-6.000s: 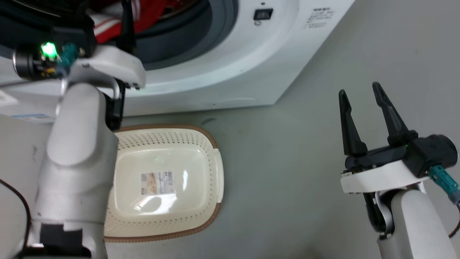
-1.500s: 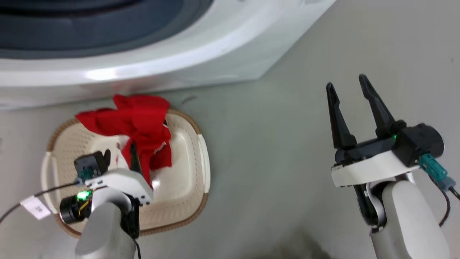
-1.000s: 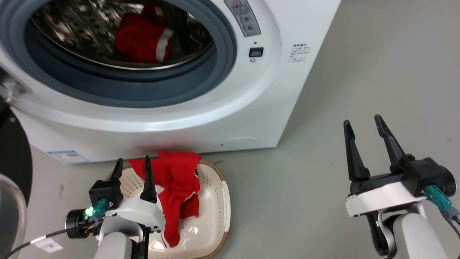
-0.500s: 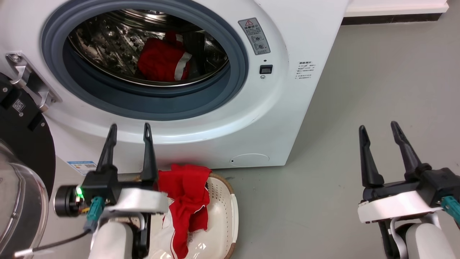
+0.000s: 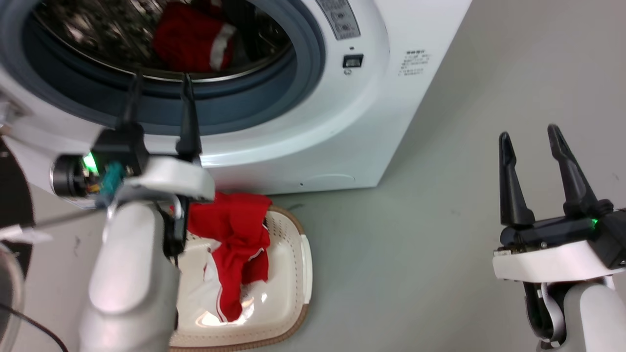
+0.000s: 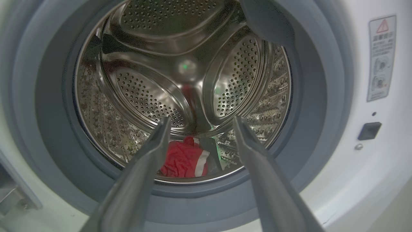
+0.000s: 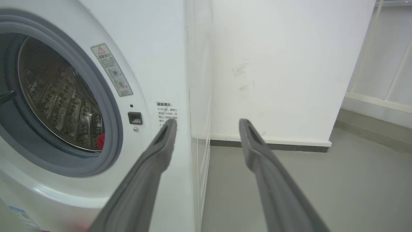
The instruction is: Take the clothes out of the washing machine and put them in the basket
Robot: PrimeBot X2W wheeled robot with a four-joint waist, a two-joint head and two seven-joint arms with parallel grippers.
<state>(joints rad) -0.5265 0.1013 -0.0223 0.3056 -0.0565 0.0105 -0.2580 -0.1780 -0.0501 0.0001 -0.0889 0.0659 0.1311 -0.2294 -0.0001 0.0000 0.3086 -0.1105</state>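
Note:
The white washing machine [image 5: 342,122] fills the upper left of the head view, its grey door ring [image 5: 288,83] framing the steel drum [image 6: 180,74]. One red garment with a white stripe [image 5: 190,41] [image 6: 185,159] lies at the drum's bottom. My left gripper [image 5: 159,80] [image 6: 199,120] is open and empty, fingertips at the ring's lower edge, pointing into the drum. Below it, the cream basket [image 5: 288,274] holds another red garment [image 5: 232,244] draped over its far rim. My right gripper [image 5: 530,134] [image 7: 207,124] hangs open and empty over the floor at the right.
The grey floor [image 5: 415,234] spreads right of the basket. A white wall [image 7: 283,64] with a dark skirting stands beyond the machine's side. The open door's dark rim [image 5: 12,215] sits at the far left edge. A warning label [image 6: 381,58] and a small black latch [image 5: 353,61] mark the machine's front.
The left gripper let go of a red garment in the basket, rose empty and now points into the drum. The camera has tilted back and forth meanwhile. The right arm has risen a little.

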